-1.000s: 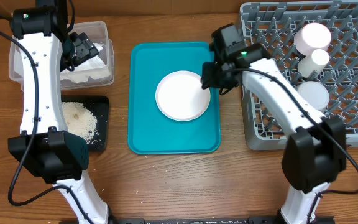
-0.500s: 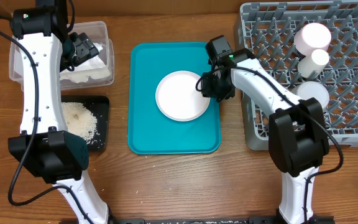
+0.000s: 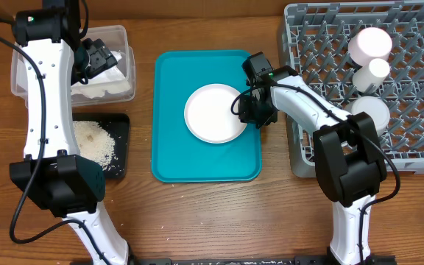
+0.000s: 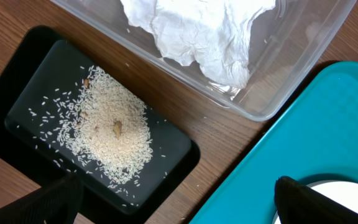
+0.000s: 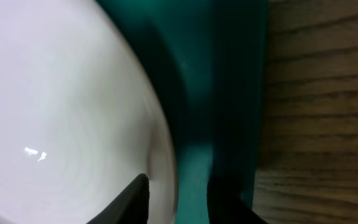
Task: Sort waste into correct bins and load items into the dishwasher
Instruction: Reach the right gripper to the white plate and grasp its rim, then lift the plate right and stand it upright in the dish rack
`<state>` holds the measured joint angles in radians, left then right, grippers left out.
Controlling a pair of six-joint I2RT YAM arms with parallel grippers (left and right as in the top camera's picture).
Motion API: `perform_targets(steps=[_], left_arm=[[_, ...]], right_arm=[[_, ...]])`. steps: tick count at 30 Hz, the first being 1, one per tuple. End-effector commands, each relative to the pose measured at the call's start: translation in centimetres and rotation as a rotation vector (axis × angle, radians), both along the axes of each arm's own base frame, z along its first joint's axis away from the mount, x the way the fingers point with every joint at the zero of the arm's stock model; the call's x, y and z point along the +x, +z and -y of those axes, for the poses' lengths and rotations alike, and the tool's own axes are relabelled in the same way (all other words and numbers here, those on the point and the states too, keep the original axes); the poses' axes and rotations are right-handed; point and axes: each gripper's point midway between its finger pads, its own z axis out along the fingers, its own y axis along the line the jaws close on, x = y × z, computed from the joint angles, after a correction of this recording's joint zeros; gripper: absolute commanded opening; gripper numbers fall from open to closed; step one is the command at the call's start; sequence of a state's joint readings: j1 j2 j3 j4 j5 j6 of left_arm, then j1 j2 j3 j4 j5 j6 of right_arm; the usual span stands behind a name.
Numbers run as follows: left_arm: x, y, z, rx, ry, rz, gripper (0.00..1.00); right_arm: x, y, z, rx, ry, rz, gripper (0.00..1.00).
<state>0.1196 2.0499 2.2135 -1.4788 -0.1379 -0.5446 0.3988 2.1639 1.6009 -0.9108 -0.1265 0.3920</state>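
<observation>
The round pale plate [image 3: 213, 112] [image 5: 61, 93] lies in the middle of the teal serving tray [image 3: 175, 147]. My right gripper [image 3: 247, 107] [image 5: 179, 199] is low at the plate's right rim. Its jaws straddle the rim, one finger over the plate and the other outside on the teal, with a sliver of gap still showing. My left gripper [image 3: 98, 55] [image 4: 176, 205] hangs wide open and empty over the clear tub [image 3: 116, 37], which holds the crumpled white napkin [image 4: 197, 31]. Rice scraps [image 4: 107, 127] are heaped in the black tray [image 3: 120, 125].
The grey dish rack [image 3: 418, 125] fills the right side, right next to the teal tray's edge. A pale bowl [image 3: 370, 43], a small white cup [image 3: 374, 72] and another bowl [image 3: 370, 112] stand among its pegs. A few stray rice grains lie on the wood.
My right gripper has moved down from the tray's upper right corner to the plate's right rim, and its jaws have narrowed. The left arm has not moved.
</observation>
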Motion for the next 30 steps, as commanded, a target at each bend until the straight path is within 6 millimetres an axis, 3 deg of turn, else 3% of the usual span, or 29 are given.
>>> perform_targets(steps=[1, 3, 7, 10, 14, 18, 20, 24, 30], left_arm=[[0.1, 0.5, 0.2, -0.006, -0.002, 0.015, 1.0], [0.1, 0.5, 0.2, -0.006, -0.002, 0.016, 1.0], [0.1, 0.5, 0.2, -0.006, -0.002, 0.015, 1.0], [0.1, 0.5, 0.2, -0.006, -0.002, 0.015, 1.0], [0.1, 0.5, 0.2, -0.006, -0.002, 0.016, 1.0], [0.1, 0.5, 0.2, -0.006, -0.002, 0.016, 1.0], [0.1, 0.5, 0.2, -0.006, -0.002, 0.015, 1.0], [0.1, 0.5, 0.2, -0.006, -0.002, 0.015, 1.0], [0.1, 0.5, -0.1, -0.005, 0.005, 0.015, 1.0]], right_arm=[[-0.1, -0.6, 0.3, -0.005, -0.011, -0.01, 0.25], [-0.1, -0.6, 0.3, -0.005, -0.011, -0.01, 0.14], [0.2, -0.4, 0.2, -0.002, -0.011, -0.002, 0.04], [0.8, 0.4, 0.1, 0.004, -0.014, 0.013, 0.04], [2.2, 2.7, 0.2, 0.015, -0.026, 0.042, 0.04], [4.6, 6.7, 1.2, 0.011, -0.057, 0.103, 0.04], [6.1, 9.3, 3.1, -0.046, -0.095, 0.156, 0.04], [8.9, 15.6, 9.0, -0.233, -0.207, 0.301, 0.04], [10.6, 23.5, 17.3, -0.459, -0.393, 0.485, 0.04]])
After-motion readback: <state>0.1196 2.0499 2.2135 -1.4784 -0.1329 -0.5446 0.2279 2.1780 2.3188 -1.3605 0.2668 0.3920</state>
